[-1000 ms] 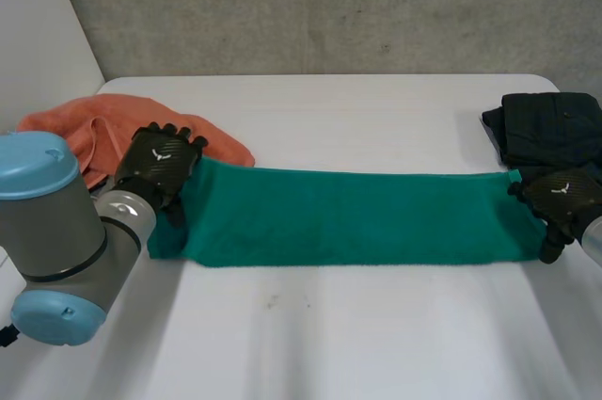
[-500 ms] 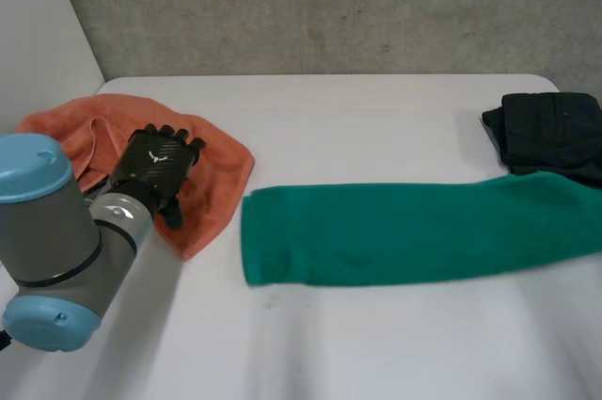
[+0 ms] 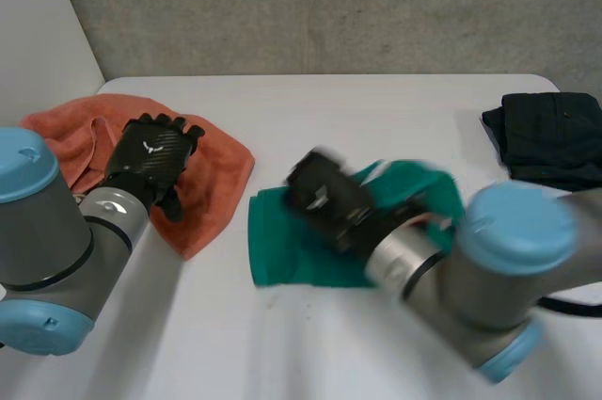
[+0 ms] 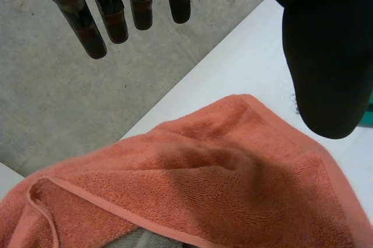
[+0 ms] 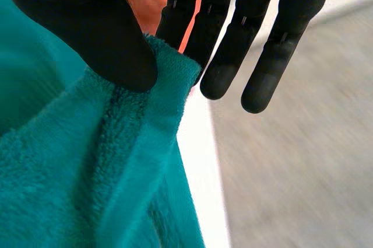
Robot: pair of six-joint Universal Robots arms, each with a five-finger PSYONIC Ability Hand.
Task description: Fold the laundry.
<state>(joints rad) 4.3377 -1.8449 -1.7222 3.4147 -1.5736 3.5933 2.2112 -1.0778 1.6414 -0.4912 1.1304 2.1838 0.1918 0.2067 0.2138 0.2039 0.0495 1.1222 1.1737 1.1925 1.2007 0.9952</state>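
Observation:
A green towel [image 3: 310, 240] lies folded over itself in the middle of the white table [image 3: 376, 118]. My right hand [image 3: 324, 198] is above its left part, reaching across from the right, and pinches the towel's edge [image 5: 169, 79] between thumb and fingers. My left hand [image 3: 150, 160] hovers over an orange towel [image 3: 212, 174] at the left, fingers [image 4: 111, 14] straight and apart from the thumb, holding nothing. In the left wrist view the orange towel [image 4: 192, 189] lies crumpled below the palm.
A dark folded garment [image 3: 550, 136] sits at the table's right edge. A grey wall [image 3: 310, 5] stands behind the table. The right arm [image 3: 489, 278] stretches low over the table's right front part.
My right hand has carried the green towel's right end leftward over its left part, so the long strip is now doubled. The left hand stayed open over the orange one.

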